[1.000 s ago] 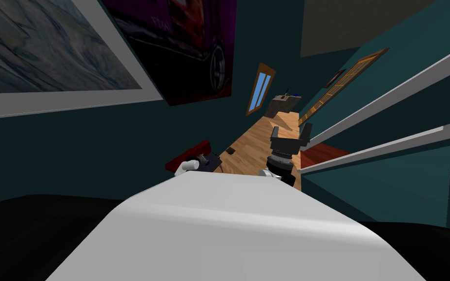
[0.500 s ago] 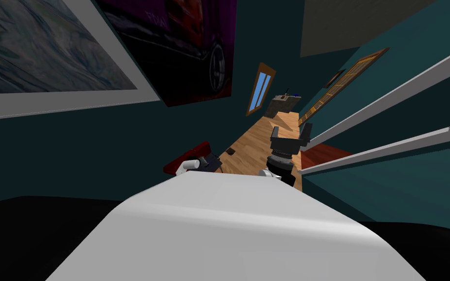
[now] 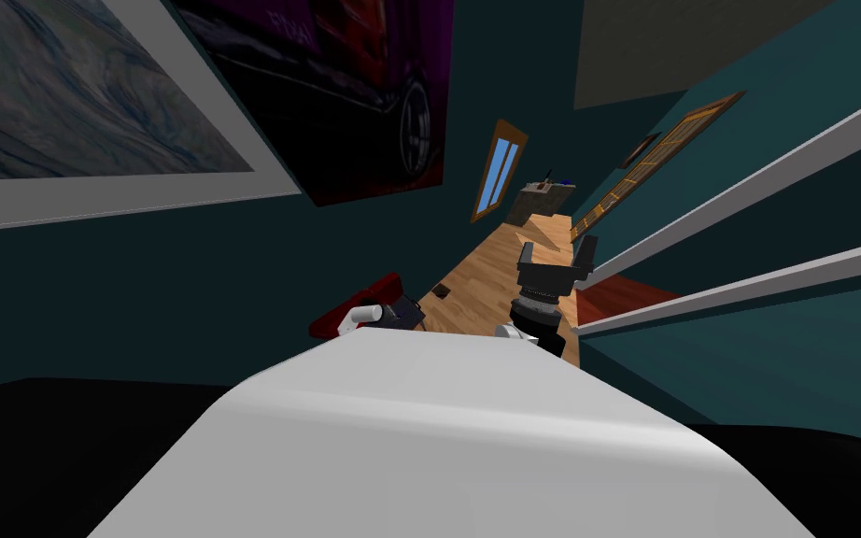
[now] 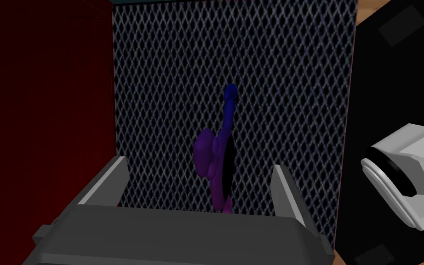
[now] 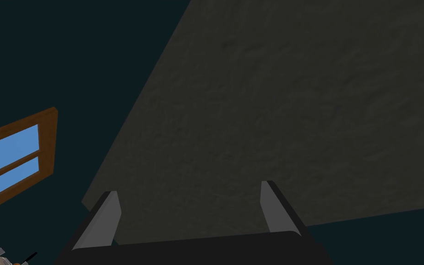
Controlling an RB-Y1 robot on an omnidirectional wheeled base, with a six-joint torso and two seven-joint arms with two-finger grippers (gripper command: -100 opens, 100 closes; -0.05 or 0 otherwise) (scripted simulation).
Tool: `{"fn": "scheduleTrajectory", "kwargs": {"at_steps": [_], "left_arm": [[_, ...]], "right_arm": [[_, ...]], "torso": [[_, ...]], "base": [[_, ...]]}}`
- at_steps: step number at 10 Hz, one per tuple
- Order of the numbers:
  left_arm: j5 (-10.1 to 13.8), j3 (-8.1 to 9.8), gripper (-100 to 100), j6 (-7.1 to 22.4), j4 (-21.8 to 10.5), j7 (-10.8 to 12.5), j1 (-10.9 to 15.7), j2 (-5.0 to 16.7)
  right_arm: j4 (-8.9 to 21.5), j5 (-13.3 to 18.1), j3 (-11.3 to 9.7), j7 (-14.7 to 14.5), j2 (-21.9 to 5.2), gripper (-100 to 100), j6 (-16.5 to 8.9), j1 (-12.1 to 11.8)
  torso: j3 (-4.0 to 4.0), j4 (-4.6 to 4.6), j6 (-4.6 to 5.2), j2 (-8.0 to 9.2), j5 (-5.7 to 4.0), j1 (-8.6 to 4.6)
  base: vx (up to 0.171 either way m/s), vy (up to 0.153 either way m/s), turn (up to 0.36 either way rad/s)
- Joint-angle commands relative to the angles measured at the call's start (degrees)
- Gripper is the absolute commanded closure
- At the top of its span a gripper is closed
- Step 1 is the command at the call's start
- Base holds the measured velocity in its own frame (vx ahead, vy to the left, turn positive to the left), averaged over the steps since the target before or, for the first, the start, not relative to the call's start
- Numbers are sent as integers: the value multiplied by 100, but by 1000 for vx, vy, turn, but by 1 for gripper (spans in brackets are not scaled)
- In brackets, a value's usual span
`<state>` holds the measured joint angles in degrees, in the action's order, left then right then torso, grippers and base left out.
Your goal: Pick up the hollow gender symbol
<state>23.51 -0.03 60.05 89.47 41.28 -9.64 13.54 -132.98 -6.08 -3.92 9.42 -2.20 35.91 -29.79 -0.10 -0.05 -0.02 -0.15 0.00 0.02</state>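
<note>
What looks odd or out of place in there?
Only the purple symbol: it seems to stand on edge on a dark mesh panel rather than lying flat, its blue stem pointing away from the left gripper, whose open fingers flank it without touching. Nothing looks spilled or broken.

The left gripper (image 4: 198,163) is holding its two light grey fingers (image 4: 113,179) wide apart and closing on nothing, while the white left forearm (image 3: 361,318) is reaching low and out to the robot's left. The right gripper (image 3: 557,252) is standing higher on the other side and pointing upward. Its blades are also spread and gripping nothing, and the dark right wrist (image 3: 538,306) is sitting directly beneath the gripper's box.
</note>
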Motion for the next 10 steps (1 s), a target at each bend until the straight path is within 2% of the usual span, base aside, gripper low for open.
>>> {"fn": "scheduleTrajectory", "kwargs": {"at_steps": [1,5,6,7,8,9,10], "left_arm": [[71,-13,-100,286,-179,109,97,37],[199,-38,-100,839,-463,303,245,114],[216,-42,-100,914,-504,330,266,128],[183,-51,-100,856,-463,324,252,104],[184,-51,0,880,-465,334,253,105],[157,-44,-100,731,-642,256,268,48],[139,-39,-100,634,-760,204,278,10]], "right_arm": [[0,0,0,0,0,0,0,0],[0,0,0,0,0,0,0,0],[0,0,0,0,0,0,0,0],[0,0,0,0,0,0,0,0],[0,0,0,0,0,0,0,1],[0,0,0,0,0,0,0,1],[0,0,0,0,0,0,0,1]], "torso": [[0,0,0,0,0,0],[0,0,0,1,0,-2],[7,2,0,14,-1,-3],[9,3,0,17,-1,-4],[10,4,0,18,-1,-4],[10,4,0,18,-1,-4],[10,4,0,18,-1,-5]], "base": [[51,15,-12],[37,8,-6],[0,0,0],[0,0,0],[0,0,0],[0,0,0],[1,-4,11]]}}
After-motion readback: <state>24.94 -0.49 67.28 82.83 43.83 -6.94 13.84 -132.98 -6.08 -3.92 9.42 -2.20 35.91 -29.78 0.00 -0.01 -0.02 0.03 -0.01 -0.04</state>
